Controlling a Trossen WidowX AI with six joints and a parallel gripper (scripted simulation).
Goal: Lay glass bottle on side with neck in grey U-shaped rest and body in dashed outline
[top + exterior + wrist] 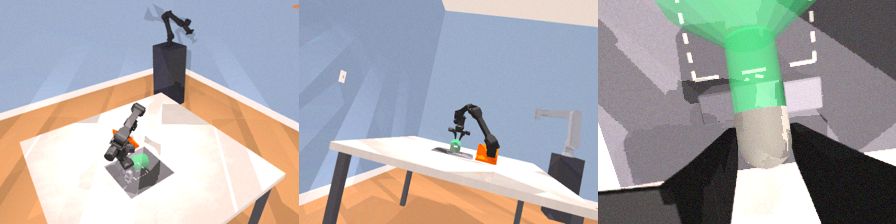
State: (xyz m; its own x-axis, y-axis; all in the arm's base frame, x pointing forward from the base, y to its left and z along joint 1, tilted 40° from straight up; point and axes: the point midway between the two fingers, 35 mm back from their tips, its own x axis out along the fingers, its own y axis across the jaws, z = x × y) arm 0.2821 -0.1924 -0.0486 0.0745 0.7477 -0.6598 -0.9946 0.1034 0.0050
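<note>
Above the dark mat on the worktop, the green bottle is held at its beige-capped neck end by the gripper (body partly over the dashed outline).

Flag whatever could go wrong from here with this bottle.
The gripper pinches only the capped end of the green glass bottle, so the wide body could swing or slip and break. In the wrist view the neck overlaps the grey U-shaped rest; lowering out of line could knock glass against it. Opening early might drop the bottle, as I cannot tell whether it is fully supported.
</note>
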